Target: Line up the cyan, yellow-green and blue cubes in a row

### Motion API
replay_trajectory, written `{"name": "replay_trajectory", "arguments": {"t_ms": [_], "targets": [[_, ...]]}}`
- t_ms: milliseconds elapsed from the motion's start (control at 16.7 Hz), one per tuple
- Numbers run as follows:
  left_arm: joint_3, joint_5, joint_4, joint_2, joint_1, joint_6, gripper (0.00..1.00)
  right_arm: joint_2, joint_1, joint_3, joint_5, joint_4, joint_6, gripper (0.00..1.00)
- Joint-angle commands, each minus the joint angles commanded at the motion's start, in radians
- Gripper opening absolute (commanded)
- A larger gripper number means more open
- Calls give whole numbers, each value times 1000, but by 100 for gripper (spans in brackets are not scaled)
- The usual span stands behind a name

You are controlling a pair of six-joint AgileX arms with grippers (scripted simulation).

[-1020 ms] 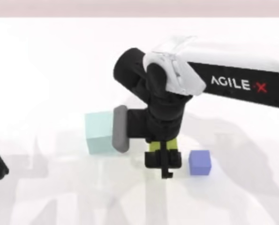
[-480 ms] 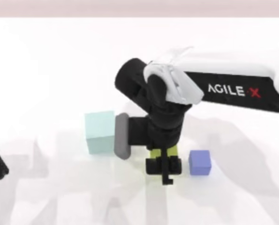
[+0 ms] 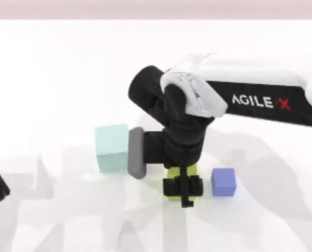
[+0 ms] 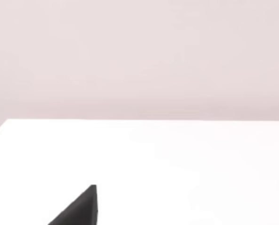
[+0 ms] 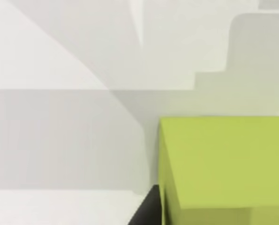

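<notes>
One change: right pincer [image 3: 183,187] lower over yellow-green cube [image 3: 172,172]; grip state unclear.

A large pale cyan matte cube [image 3: 111,147] sits leftmost, a mid-sized yellow-green matte cube [image 3: 172,172] lies mostly hidden in between, and a small periwinkle blue matte cube [image 3: 223,181] sits rightmost, all apart.

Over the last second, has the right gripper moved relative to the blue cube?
Yes. In the top view the right gripper, astride the yellow-green cube, has shifted slightly toward the bottom edge, measured against the blue cube, which stayed put.
</notes>
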Motion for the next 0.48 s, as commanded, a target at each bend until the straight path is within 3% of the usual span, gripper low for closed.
{"name": "replay_trajectory", "arguments": {"t_ms": [180,480], "targets": [[0,0,0,0,0,0,100,0,0,0,0,0,0,98],[0,0,0,0,0,0,100,0,0,0,0,0,0,100]]}}
